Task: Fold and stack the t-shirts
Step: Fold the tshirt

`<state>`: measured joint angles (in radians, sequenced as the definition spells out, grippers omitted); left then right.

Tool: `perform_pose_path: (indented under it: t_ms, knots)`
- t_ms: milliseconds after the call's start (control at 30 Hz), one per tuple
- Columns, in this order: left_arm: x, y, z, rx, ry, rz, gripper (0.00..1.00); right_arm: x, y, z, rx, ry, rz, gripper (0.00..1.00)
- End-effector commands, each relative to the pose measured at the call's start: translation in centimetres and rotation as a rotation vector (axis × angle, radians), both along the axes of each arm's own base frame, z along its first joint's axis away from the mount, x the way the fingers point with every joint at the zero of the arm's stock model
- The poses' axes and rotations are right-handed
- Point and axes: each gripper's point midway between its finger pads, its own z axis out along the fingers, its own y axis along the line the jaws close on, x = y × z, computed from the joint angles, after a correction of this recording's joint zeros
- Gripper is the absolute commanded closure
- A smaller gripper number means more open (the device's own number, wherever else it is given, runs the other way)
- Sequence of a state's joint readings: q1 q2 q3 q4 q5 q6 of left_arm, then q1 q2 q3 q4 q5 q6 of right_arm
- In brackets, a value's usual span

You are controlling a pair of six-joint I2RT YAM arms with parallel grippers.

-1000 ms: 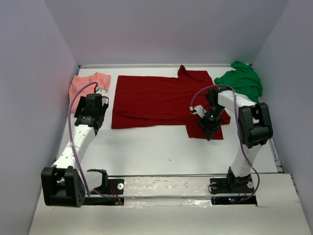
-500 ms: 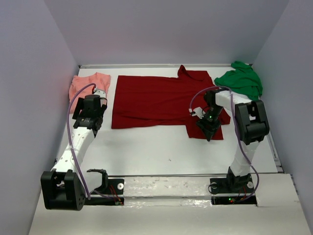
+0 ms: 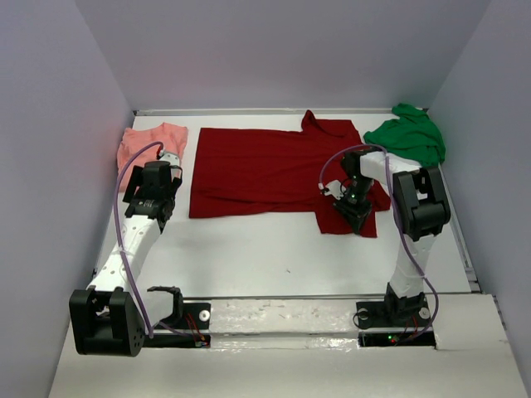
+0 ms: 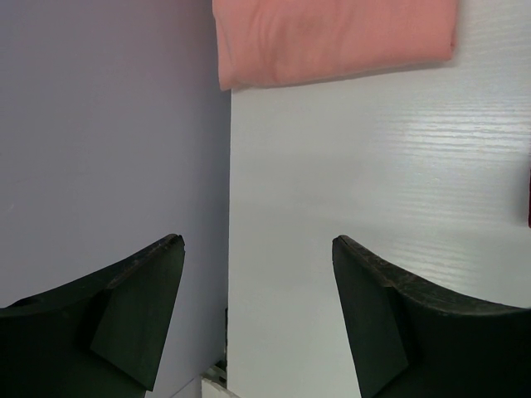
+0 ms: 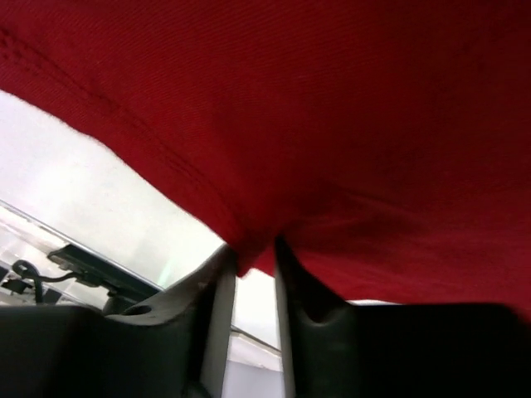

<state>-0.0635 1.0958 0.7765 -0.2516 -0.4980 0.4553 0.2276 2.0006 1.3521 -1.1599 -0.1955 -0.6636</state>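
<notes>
Right wrist, right gripper (image 5: 255, 253) clamped on dark red shirt (image 5: 348, 108), left gripper (image 4: 257, 245) spread wide apart.

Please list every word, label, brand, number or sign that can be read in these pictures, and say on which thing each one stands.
There is no text to read in any view.
The dark red shirt, the salmon-pink shirt and the green shirt are plain.
The left arm and the right arm show no readable mark.
</notes>
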Motion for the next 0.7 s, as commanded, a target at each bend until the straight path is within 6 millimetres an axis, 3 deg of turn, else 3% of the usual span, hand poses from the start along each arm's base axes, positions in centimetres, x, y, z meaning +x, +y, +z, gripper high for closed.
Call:
perform_pose_path:
  t_ms: [0,200,367,500,667]
  knots:
    - [-0.2,0.4,0.7,0.013,-0.029,0.01,0.16,2.5,0.8,-4.0,0.007,-0.077,0.018,0.76]
    - [-0.4,0.4,0.1,0.008,-0.019,0.01,0.16,2.9,0.7,-3.9,-0.004,-0.091,0.011,0.98]
    - [-0.4,0.3,0.2,0.005,-0.021,0.004,0.16,3.1,0.7,-3.1,-0.006,-0.1,0.015,1.0]
    - [-0.1,0.1,0.4,-0.001,-0.026,-0.003,0.16,3.1,0.9,-0.5,0.019,-0.109,0.033,1.0]
    - [0.2,-0.1,0.8,-0.007,-0.033,-0.009,0.16,4.8,1.6,4.5,0.064,-0.215,0.044,1.0]
